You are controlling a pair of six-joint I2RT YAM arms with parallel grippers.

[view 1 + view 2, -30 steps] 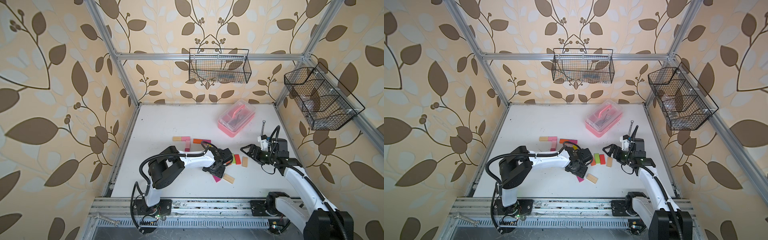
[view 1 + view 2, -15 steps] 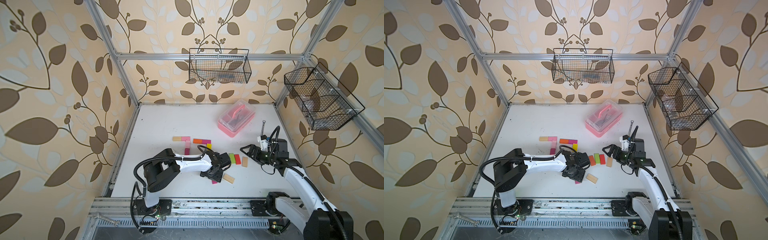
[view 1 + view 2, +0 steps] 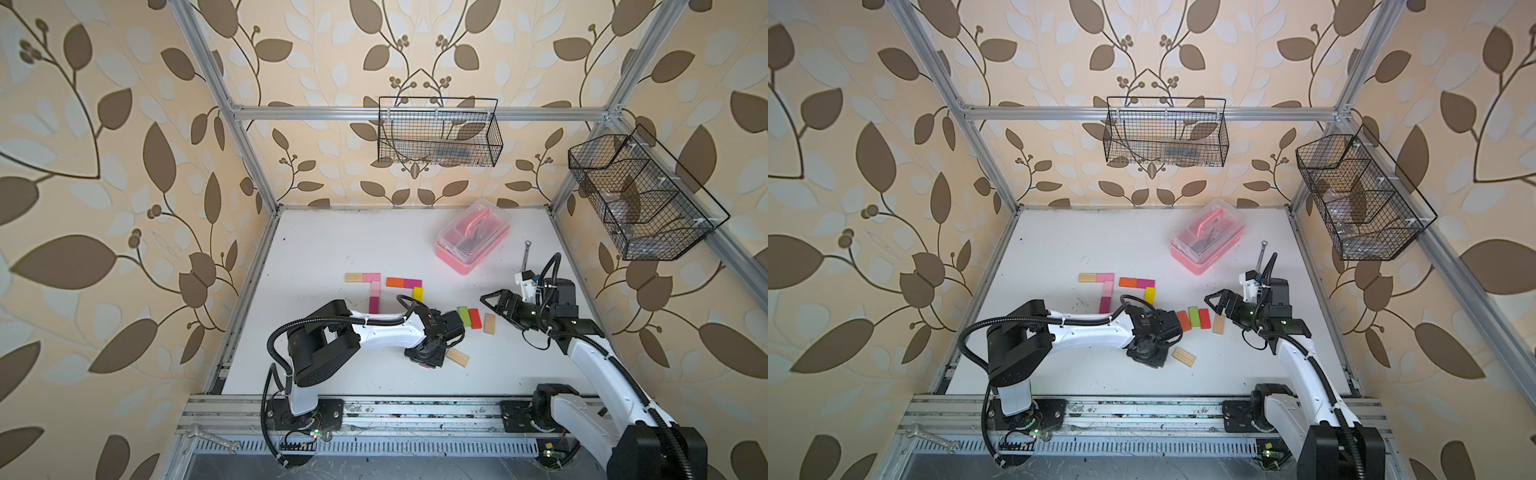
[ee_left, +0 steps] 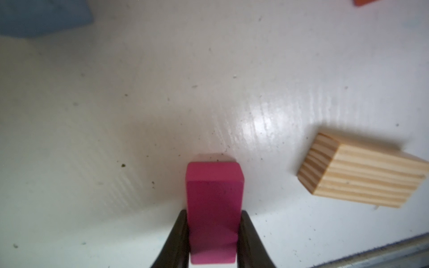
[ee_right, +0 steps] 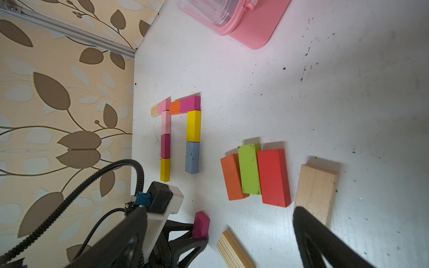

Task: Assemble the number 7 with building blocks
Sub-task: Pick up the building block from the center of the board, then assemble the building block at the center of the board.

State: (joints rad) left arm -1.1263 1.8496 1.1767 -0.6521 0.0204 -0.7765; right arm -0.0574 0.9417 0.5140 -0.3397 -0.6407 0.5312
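left gripper (image 4: 213,217) clamps magenta block (image 4: 214,183), lower centre of the table. right gripper (image 3: 493,306): jaws wide. pink box (image 3: 471,237), upper right: lid shut, contents indistinct. unfinished number 7 (image 3: 375,289): centre.

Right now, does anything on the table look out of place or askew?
Yes. A spanner lies between the pink box and the right arm, no part of a block job. The green block seems to lie partly over the orange one.

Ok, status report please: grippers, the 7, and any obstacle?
Left gripper shut on magenta block. Right gripper open, empty. Orange-topped 7 one stem block short. Plain wood block beside, apart.
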